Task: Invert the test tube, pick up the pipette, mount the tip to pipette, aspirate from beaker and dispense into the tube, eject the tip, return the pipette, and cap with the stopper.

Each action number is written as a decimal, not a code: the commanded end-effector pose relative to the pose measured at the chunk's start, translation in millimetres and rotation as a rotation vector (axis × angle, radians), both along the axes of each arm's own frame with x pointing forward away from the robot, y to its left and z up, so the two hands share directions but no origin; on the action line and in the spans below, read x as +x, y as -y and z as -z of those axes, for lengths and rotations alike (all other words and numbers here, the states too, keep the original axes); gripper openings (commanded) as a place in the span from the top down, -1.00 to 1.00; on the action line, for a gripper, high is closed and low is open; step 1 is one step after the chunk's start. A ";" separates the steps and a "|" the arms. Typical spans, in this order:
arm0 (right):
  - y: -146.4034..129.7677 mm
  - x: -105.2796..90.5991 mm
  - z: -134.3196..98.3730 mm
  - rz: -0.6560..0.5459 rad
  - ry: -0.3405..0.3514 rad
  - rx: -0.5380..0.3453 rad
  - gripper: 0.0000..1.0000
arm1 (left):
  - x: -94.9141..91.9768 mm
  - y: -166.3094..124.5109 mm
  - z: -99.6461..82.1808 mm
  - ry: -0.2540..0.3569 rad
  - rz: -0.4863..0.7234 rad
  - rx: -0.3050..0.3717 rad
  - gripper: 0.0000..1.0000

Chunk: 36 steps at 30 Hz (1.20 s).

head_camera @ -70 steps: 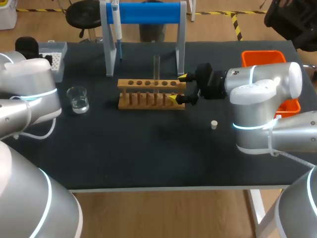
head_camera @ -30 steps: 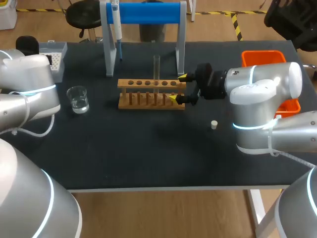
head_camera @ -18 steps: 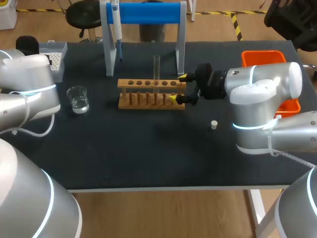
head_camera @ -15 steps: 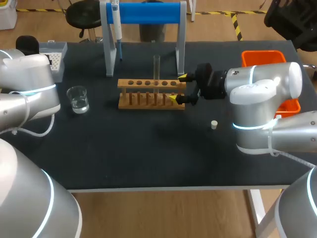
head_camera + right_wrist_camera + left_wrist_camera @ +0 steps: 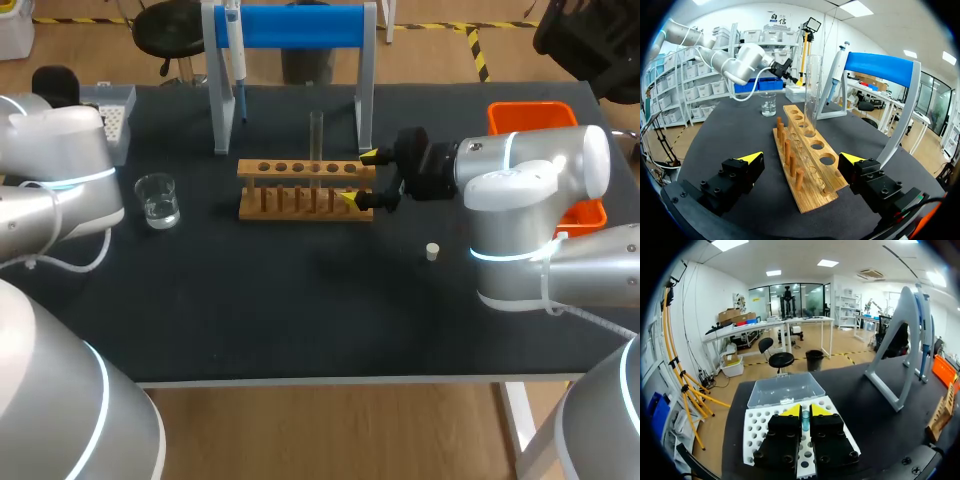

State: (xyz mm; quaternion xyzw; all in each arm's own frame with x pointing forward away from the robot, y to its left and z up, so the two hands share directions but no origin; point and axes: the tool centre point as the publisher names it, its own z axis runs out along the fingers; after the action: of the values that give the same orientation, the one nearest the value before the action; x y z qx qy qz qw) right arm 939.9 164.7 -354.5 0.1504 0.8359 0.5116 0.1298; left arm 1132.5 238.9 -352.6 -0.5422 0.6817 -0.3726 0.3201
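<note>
Two grippers work over a dark surface (image 5: 300,310). The right gripper (image 5: 358,177) is spread open around one end of a wooden rack (image 5: 300,192), where a clear test tube (image 5: 316,135) stands upright. The left gripper (image 5: 805,410), fingers drawn together, hovers above a white tip box (image 5: 757,427). The pipette (image 5: 235,50) hangs on its stand.

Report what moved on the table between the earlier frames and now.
Only the left arm moved: it edged slightly toward the table's far side, covering more of the white perforated tip box. Its gripper closed on a small clear item; nothing was released. The right gripper stayed open astride the end of the wooden test tube rack. The glass test tube, water beaker, hanging pipette and small white stopper kept their places.
</note>
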 end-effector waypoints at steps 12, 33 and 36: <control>0.6 0.0 0.9 0.000 0.002 0.003 -1.00 | -0.8 1.4 -12.8 0.001 -0.003 0.026 1.00; 0.6 0.0 0.9 0.000 0.002 0.003 -1.00 | -4.9 2.5 -33.8 0.039 -0.029 0.068 1.00; 0.6 0.0 0.9 0.000 0.002 0.003 -1.00 | -5.3 2.8 -37.3 0.044 -0.031 0.074 1.00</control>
State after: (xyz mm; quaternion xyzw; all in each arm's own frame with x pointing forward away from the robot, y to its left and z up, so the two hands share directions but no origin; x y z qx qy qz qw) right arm 939.9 164.7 -354.5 0.1504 0.8359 0.5116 0.1298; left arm 1129.5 237.3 -318.1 -0.5311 0.6793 -0.3557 0.3605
